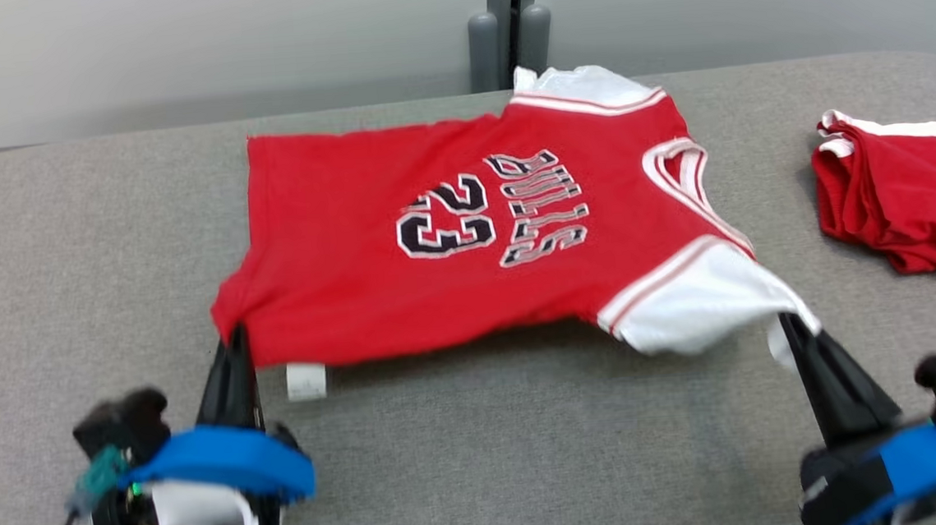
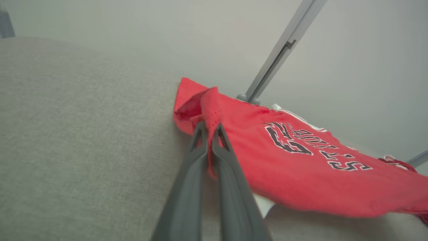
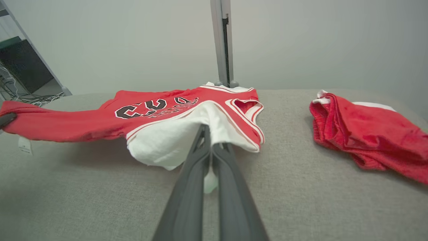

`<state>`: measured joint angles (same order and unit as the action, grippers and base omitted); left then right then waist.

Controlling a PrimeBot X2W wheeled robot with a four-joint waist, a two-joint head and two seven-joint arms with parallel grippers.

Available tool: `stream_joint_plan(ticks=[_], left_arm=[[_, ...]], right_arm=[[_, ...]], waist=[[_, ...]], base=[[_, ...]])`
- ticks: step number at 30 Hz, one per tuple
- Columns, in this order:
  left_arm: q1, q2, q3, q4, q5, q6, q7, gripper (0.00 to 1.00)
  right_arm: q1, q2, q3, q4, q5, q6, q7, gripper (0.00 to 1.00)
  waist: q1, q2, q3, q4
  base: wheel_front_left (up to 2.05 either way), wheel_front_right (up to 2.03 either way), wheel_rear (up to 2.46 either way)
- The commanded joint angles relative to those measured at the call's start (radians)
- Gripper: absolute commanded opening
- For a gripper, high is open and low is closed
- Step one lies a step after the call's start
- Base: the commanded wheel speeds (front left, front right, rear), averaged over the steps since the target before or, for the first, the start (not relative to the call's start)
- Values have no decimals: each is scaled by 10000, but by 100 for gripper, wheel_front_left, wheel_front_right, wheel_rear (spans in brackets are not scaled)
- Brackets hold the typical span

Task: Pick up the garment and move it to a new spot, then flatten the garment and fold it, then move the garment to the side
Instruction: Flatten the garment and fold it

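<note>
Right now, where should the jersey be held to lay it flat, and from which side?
Jersey: likely its two near corners, approached from the robot's side. Left gripper pinches the red hem corner, right gripper the white sleeve; the near edge hangs stretched between them above the table.

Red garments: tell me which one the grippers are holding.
The Bulls 23 jersey: left gripper pinches its red hem corner, right gripper its white sleeve. The crumpled red garment at the right lies untouched.

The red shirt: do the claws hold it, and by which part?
Yes, both. The left claw is shut on the red shirt at its near hem corner; the right claw is shut on its white sleeve.
</note>
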<state>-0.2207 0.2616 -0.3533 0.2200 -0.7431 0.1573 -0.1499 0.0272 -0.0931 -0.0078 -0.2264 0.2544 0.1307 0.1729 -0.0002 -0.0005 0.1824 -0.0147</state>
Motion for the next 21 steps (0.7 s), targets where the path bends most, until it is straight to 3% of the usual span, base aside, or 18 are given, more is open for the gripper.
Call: stream_joint_plan(ticks=[1,9,21], left_arm=[[601,117,59,-519,-69,227,83,0],[2800,320,-13,-2374,-399,1147,747,0],[2442,297,-312,-2189,-323,1419,1350,0]], right_arm=[[634,120,-135,-531,-83,1,206,0],[2517,401,-476,-1561,111,1,869,0],[1396,422,-228,354,146,1,699,0]], waist=[[2,5,-61,-69],[2,5,-45,-142],[2,5,10,-57]], base=[[0,0,0],[0,0,0],[0,0,0]])
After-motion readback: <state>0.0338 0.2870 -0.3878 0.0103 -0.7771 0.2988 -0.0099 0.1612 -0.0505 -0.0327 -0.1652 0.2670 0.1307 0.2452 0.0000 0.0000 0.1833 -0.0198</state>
